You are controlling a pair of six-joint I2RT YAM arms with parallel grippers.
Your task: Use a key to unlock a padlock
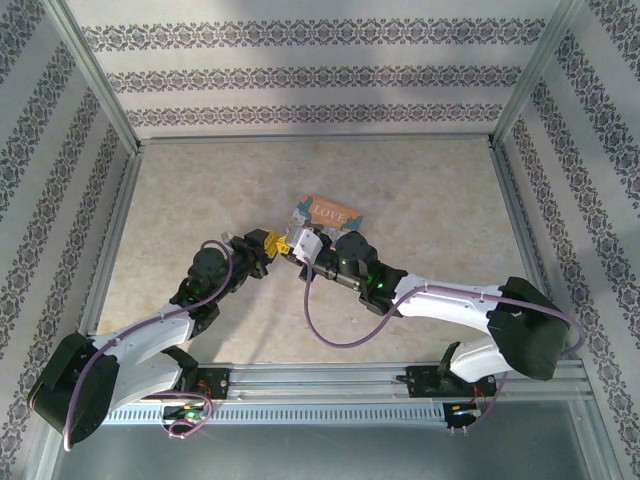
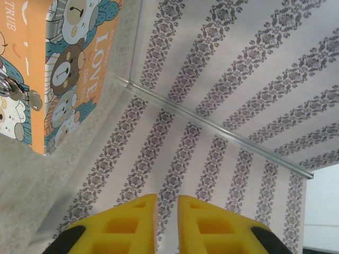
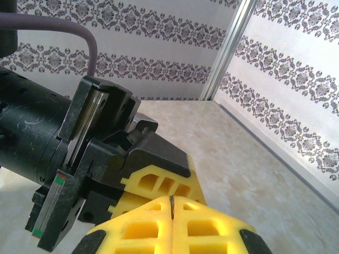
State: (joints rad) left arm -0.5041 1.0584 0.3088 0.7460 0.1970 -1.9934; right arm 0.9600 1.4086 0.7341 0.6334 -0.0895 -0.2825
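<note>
The right end effector (image 3: 171,200) is clenched tight on the key (image 3: 171,206). The key is just a thin grey sliver poking up between the two yellow fingers.

The left end effector (image 2: 167,203) is almost closed. There is a slim gap between its fingers, and nothing is in the gap. It sits right next to the right one, and they look like they touch.

The box (image 1: 330,212) with the bears stands in the middle of the tabletop (image 1: 420,230), just on the far side of both end effectors. In the left wrist view, a small silvery bit hangs on the front of the box. I think this is the padlock (image 2: 11,90). Its blue part is cut off at the edge, so I cannot be sure.

I think the step now is passing the key to the left end effector. The key is not in the lock yet.

Next, the left end effector has to close on the key. That needs a slow, careful move. The right end effector then needs to let go of the key.
</note>
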